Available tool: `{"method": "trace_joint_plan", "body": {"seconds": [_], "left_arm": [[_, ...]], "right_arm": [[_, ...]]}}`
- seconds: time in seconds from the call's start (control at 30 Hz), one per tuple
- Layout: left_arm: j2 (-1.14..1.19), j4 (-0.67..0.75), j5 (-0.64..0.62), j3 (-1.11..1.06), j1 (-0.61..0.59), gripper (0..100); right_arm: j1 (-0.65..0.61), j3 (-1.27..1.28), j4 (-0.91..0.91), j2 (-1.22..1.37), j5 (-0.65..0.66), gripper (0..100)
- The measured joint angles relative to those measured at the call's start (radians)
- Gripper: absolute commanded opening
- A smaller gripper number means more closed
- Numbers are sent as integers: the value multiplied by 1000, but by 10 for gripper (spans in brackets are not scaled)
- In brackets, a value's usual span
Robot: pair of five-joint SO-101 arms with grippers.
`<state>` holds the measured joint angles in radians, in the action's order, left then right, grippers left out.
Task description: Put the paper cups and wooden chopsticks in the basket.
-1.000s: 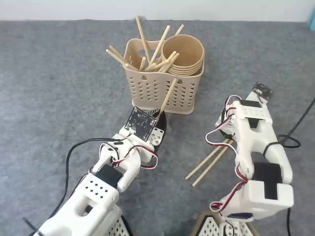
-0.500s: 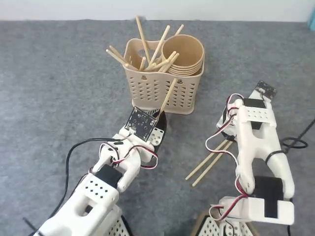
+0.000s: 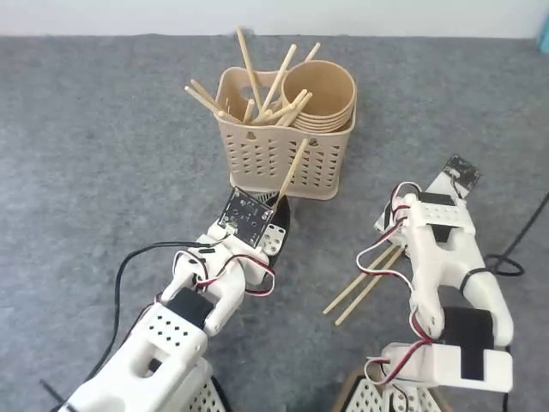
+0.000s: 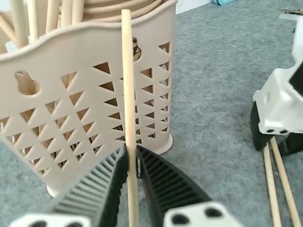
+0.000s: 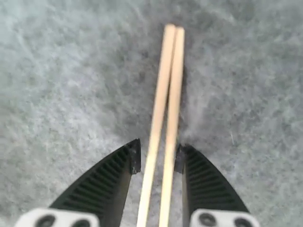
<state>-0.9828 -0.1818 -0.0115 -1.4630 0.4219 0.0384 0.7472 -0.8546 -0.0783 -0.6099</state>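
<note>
Carpet (image 3: 103,129), grey and fuzzy, covers the table. At the near left, the left arm stretches towards the far side. Its left gripper (image 4: 130,153) sits just in front of the basket's near wall. The left wrist view gives what the high view hides: the ribbed black jaws are clamped on a single chopstick (image 4: 126,85), a round stick of pale wood. It stands nearly upright against the wall, and its tip reaches the rim.

The basket (image 3: 283,159) stands far centre. It is beige plastic with a wavy rim and triangular holes. Its left part holds loose chopsticks (image 3: 257,77) that fan outwards. Its right part holds nested paper cups (image 3: 339,116), tan and smooth.

Right of the basket, a pair of chopsticks (image 3: 364,287) lies side by side on the carpet, running diagonally. The right arm bends steeply down over the pair's far end. The high view hides its fingers, but the right wrist view shows the right gripper (image 5: 157,153) spread, with one jaw on either side of the pair, not closed on them.
</note>
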Motion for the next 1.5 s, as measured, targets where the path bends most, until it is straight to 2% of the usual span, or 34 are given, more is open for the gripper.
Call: {"method": "trace_joint_plan", "body": {"seconds": [0.33,0.47,0.57,0.8,1.2,1.37,1.5], "left_arm": [[0,0,0,0,0,12],[0,0,0,0,0,12],[0,0,0,0,0,12],[0,0,0,0,0,12],[0,0,0,0,0,12],[0,0,0,0,0,12],[0,0,0,0,0,12]], "right_arm": [[3,-20,40,64,-2,49],[21,-117,-41,146,-2,46],[23,-163,-83,183,-2,3],[25,-172,-160,150,-2,8],[23,-172,-319,-331,-2,8],[25,-181,-293,-552,14,8],[25,-249,-186,-704,112,8]]}}
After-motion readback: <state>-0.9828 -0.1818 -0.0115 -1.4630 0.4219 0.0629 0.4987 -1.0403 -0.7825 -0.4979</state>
